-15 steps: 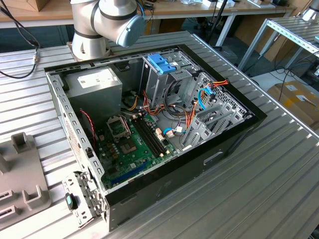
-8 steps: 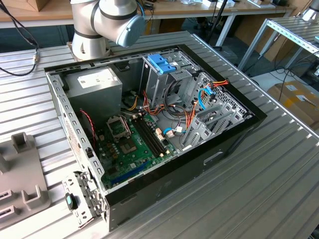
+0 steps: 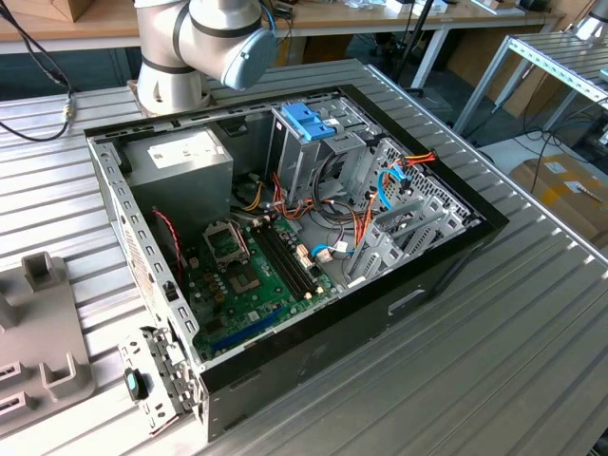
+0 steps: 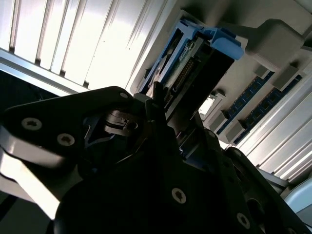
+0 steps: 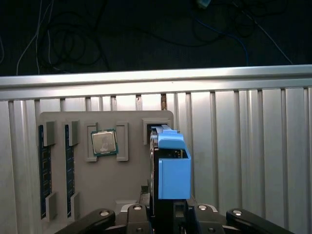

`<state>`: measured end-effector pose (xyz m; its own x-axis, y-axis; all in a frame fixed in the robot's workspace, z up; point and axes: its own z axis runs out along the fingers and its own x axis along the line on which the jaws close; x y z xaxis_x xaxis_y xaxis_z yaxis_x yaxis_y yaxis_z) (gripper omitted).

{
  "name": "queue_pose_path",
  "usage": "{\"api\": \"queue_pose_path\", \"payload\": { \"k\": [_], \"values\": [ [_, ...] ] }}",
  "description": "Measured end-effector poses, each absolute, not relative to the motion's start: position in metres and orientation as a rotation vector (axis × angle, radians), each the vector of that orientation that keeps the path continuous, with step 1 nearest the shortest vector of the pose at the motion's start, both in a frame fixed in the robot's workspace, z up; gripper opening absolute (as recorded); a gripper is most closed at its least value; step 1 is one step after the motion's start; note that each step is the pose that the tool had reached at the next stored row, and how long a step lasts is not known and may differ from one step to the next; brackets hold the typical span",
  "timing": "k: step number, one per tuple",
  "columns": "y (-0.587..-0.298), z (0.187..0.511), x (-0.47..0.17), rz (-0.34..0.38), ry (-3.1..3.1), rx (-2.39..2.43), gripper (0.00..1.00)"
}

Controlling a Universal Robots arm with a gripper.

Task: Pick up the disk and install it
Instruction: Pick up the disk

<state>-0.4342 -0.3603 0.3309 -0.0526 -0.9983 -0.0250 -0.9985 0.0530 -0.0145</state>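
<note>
Over the grey tray (image 5: 129,183), the disk (image 5: 173,170) stands edgewise at the gripper (image 5: 168,213).

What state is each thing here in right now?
Black desktop computer case: open, side panel off.
Flat disk in its light blue plastic carrier: held on edge in the gripper over the grey tray.
Square silver processor chip: lying flat in its tray recess.
Black end effector: at the disk's end.
</note>
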Motion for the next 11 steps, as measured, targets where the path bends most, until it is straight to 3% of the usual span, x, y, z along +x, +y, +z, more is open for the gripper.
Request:
{"api": "queue_pose_path", "payload": {
  "k": [11],
  "values": [
    [-0.3603,0.3355,-0.4342,0.010,2.259,-2.143,0.35]
  ]
}}
